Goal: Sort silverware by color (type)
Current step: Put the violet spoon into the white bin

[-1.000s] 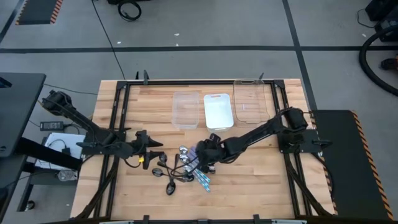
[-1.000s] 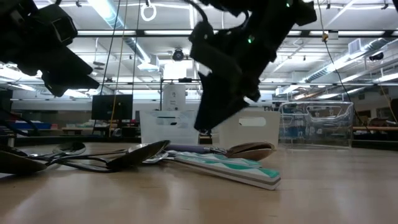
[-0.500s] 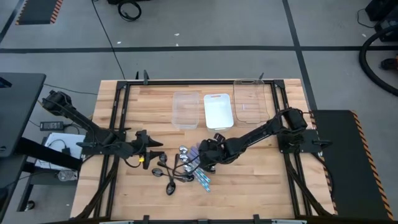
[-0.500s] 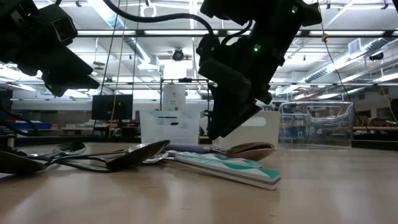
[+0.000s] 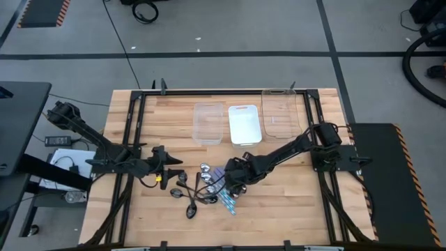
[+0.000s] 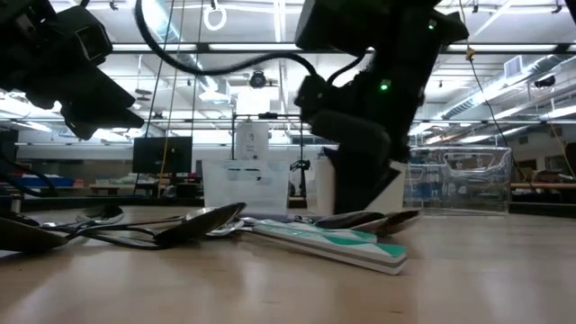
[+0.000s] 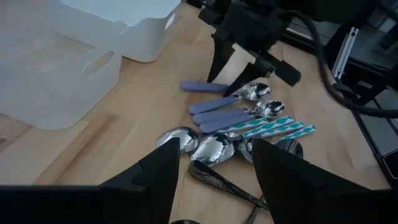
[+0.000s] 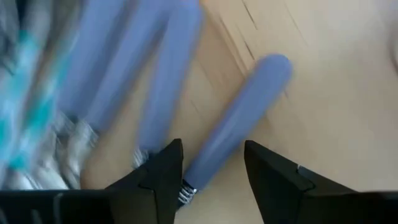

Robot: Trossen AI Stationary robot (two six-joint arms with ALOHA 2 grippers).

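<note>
The spoons lie in a heap (image 5: 203, 187) on the table, left of centre and toward the near edge: purple-handled ones (image 7: 217, 115), teal-patterned ones (image 7: 273, 127), shiny silver ones (image 7: 211, 149) and dark ones (image 5: 189, 202). My right gripper (image 8: 211, 149) is open and low over the heap's far side (image 5: 230, 181). Its fingers stand on either side of one purple handle (image 8: 239, 118) lying flat on the wood; whether they touch it I cannot tell. My left gripper (image 7: 214, 168) is open and hovers left of the heap (image 5: 171, 167).
Three trays stand in a row at the far side: a clear one (image 5: 208, 123), a white one (image 5: 244, 124) and a taller clear one (image 5: 281, 111). Bare wood lies between the heap and the trays, and to the heap's right (image 5: 279, 202).
My right gripper has come down onto the heap and shifted a little to the right, staying open. It now reaches almost to the table. My left gripper has kept still.
</note>
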